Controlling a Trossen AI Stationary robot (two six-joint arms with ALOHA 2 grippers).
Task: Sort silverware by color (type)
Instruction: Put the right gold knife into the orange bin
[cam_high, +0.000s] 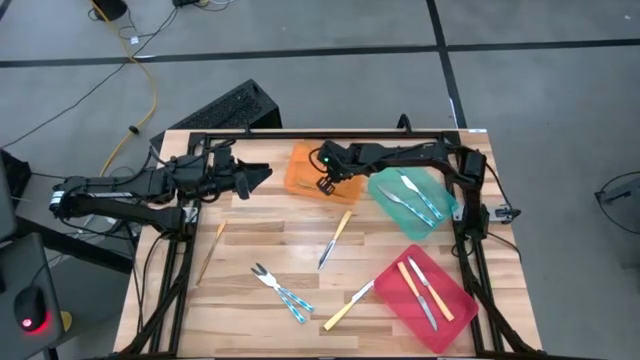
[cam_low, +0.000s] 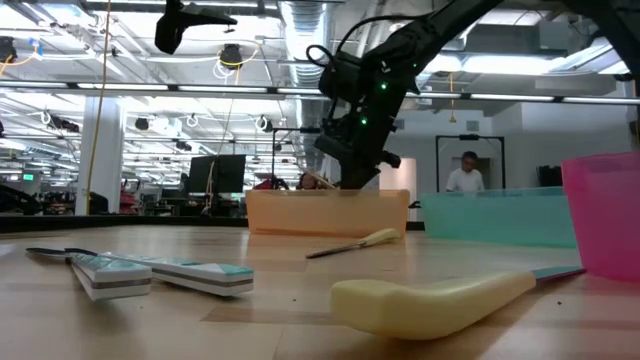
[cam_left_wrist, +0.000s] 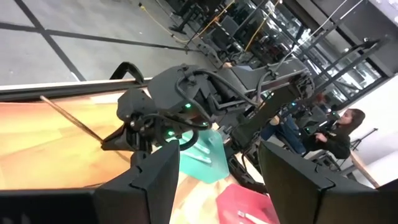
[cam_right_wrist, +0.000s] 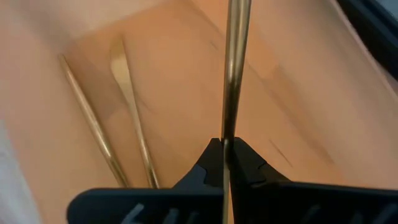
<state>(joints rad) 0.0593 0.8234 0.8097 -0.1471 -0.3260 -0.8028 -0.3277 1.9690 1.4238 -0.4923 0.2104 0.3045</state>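
My right gripper (cam_high: 325, 182) hangs over the orange tray (cam_high: 300, 170) at the table's far side, shut on a slim gold utensil (cam_right_wrist: 235, 68). Two more gold utensils (cam_right_wrist: 102, 134) lie flat on that tray's floor. My left gripper (cam_high: 262, 175) hovers open just left of the orange tray, holding nothing. Blue-handled utensils (cam_high: 420, 198) lie in the green tray (cam_high: 385, 185), yellow-orange-handled ones (cam_high: 420, 290) in the red tray (cam_high: 395, 305). Loose on the table are a gold utensil (cam_high: 210, 250), a yellow-handled knife (cam_high: 335, 240), two crossed blue-handled utensils (cam_high: 280, 290) and another yellow-handled piece (cam_high: 348, 307). My right gripper pinches the gold utensil's thin shaft (cam_right_wrist: 227, 134) between its two fingertips. The fingers slant down from the table's right. The shaft runs on past the fingers, out over the orange tray's floor (cam_right_wrist: 292, 112). Whether its far end touches the tray, I cannot tell.
The three trays stand in a row from the far middle toward the near right corner. A black frame (cam_high: 330, 133) runs along the table's far edge and sides. A person (cam_low: 466, 172) sits in the room beyond the table.
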